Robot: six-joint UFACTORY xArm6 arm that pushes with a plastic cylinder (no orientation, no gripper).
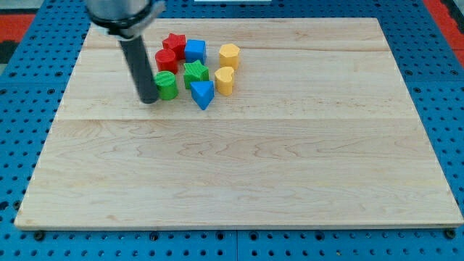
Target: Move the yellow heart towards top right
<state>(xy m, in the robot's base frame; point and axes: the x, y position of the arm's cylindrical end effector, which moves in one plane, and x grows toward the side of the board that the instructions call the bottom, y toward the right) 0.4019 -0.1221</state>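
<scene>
The yellow heart [225, 80] lies in a cluster of blocks at the upper left of the wooden board [290, 159]. Above it sits a yellow hexagon [229, 56]. To its left is a green star [195, 72], and below-left a blue triangle [203, 94]. A blue cube [195, 51], a red star [174, 43], a red cylinder [166, 61] and a green cylinder [167, 85] fill the cluster's left side. My tip [148, 99] rests on the board just left of the green cylinder, far left of the yellow heart.
The board lies on a blue pegboard table [29, 87]. The rod [138, 65] rises from my tip toward the view's top, close beside the red cylinder.
</scene>
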